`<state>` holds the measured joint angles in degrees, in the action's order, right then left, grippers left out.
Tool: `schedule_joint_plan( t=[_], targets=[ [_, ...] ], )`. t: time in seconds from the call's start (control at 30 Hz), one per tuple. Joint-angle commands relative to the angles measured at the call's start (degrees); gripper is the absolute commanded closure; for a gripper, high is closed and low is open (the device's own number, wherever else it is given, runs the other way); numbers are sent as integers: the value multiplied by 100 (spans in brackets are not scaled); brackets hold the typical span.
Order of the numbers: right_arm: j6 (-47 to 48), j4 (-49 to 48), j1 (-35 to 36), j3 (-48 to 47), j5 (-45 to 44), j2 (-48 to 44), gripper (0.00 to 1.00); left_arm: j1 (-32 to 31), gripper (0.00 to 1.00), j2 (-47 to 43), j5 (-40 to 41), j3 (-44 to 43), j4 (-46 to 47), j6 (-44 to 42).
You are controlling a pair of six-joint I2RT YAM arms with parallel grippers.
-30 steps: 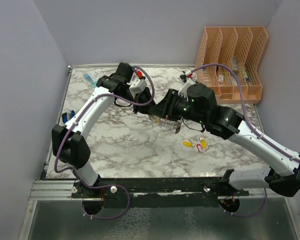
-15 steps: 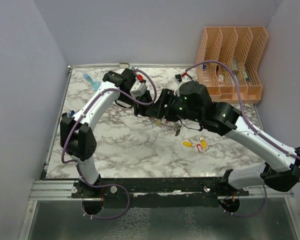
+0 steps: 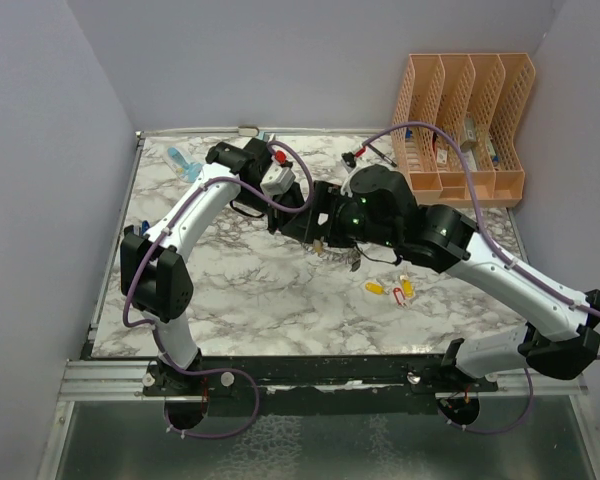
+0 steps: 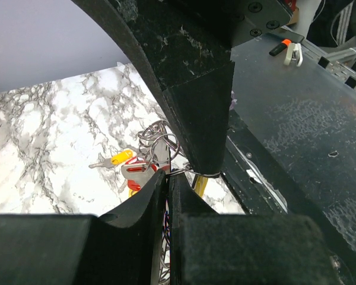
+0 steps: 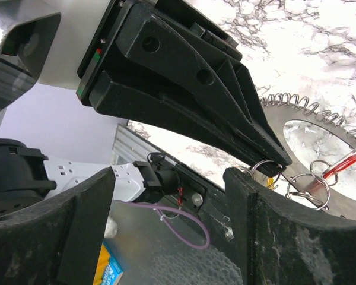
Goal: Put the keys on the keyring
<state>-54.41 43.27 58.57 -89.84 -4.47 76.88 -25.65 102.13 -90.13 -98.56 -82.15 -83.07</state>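
Currently threading: keyring at frame centre, beneath both tools.
Left tool clamped on a split ring; right tool spread apart. Risk: ring slips free if pulled; loose keys lie lower right.

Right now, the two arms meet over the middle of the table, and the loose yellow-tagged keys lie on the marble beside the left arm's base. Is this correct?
Not quite. The loose keys lie on the right half of the marble, close to the right arm and far from the left arm's base. The top external view shows this. The rest holds.
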Motion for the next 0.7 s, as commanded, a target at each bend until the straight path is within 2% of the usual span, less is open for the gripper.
schedule_joint_plan(
  t=[0.0,0.27,0.67],
  targets=[
    [-419,-279,314,-8,353,-88,24,-46,100,-118,-604,-142,173,-256],
    [-504,-104,453,-26,-102,-155,11,-54,100,-168,-603,-135,182,-267],
    [-51,-480,451,-113,-867,-350,12,-215,100,-457,-614,603,204,-354]
  ],
)
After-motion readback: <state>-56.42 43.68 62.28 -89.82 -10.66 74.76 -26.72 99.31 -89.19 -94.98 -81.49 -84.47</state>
